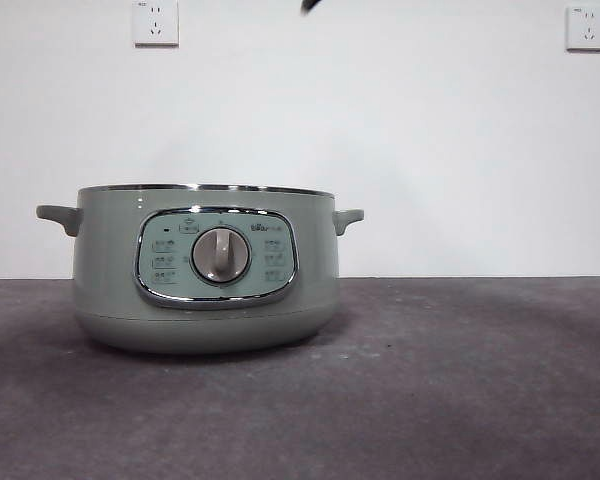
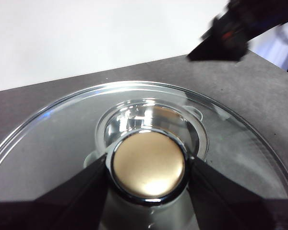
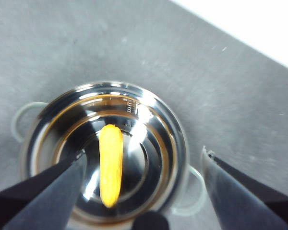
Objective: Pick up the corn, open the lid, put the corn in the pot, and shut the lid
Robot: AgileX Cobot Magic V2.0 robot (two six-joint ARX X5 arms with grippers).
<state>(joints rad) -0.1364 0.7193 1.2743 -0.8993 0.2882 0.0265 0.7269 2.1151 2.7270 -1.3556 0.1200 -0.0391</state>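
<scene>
- Corn lies inside the open pot; right gripper above it, jaws spread, empty.
- Left gripper clamps the lid by its knob, held off the pot.
- Left to do: closing the lid.

Sage-green pot with shiny steel inside, yellow-orange corn, clear lid with gold-tinted knob, dark grey table.

Left gripper: jaws closed against both sides of the lid's knob, lid held up off the table.
Right gripper: jaws spread wide, nothing between them, hanging high above the open pot, tilted down at a slant.
Front view: only a black tip at the top edge; which arm, unclear.
</scene>
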